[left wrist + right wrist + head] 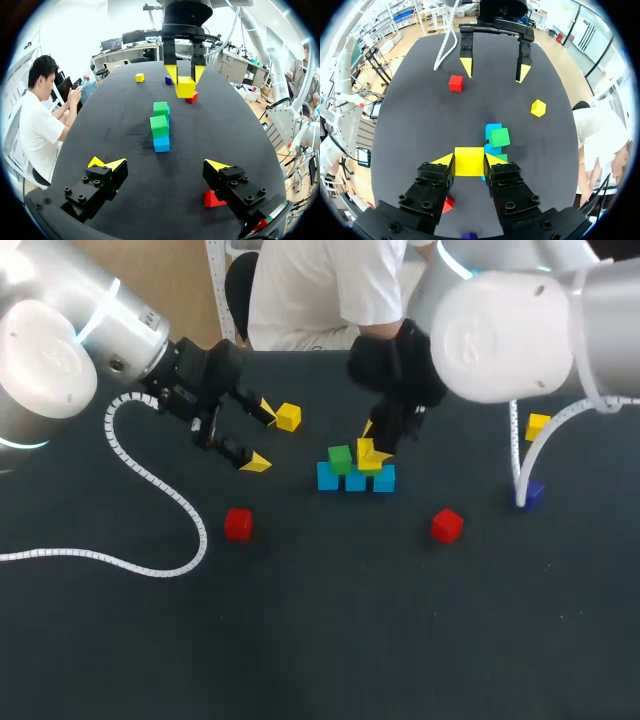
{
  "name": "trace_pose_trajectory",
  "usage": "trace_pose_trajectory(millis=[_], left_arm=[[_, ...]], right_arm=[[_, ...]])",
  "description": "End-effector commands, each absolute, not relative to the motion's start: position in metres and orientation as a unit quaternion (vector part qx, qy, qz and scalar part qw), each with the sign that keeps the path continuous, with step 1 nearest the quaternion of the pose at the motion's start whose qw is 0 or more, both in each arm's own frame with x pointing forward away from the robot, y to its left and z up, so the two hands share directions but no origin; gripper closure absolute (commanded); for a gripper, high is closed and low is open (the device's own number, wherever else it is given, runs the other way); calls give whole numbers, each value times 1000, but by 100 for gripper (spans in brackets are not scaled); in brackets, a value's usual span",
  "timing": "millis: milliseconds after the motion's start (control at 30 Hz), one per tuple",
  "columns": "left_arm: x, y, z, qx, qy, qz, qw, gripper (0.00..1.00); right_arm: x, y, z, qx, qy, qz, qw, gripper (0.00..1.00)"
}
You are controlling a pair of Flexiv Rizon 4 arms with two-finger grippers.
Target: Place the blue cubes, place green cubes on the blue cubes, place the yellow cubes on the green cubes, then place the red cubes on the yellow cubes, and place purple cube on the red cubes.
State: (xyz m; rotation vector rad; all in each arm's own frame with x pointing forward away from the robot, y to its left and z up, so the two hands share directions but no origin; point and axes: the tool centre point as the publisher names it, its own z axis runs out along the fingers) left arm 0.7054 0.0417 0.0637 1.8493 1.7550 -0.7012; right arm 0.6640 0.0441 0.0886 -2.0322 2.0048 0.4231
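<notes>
My right gripper (469,161) is clamped on a yellow cube (185,86), held above the green cubes (159,125) that sit on the blue cubes (355,479); my left gripper (261,437) hangs nearby, fingers apart.

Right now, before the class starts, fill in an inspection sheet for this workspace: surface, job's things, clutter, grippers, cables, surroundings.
Surface: dark table, flat.
Job's things: three blue cubes in a row, two green cubes on them; loose yellow cubes, red cubes and a purple cube around.
Clutter: nothing seen.
Grippers: left gripper open, empty; right gripper shut on held yellow cube above the stack.
Cables: white cable looped on the table by the left arm; second cable down by the purple cube.
Surroundings: nothing seen reaching over the table.
</notes>
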Motion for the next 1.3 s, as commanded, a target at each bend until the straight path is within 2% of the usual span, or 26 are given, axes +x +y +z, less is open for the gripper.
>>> trace_pose_trajectory(millis=[33, 1300], left_arm=[[707, 42, 64, 679, 643, -257, 244, 0], [707, 42, 64, 679, 643, -257, 244, 0]], right_arm=[[666, 50, 79, -700, 688, 145, 128, 100], [687, 54, 67, -695, 698, 122, 125, 100]])
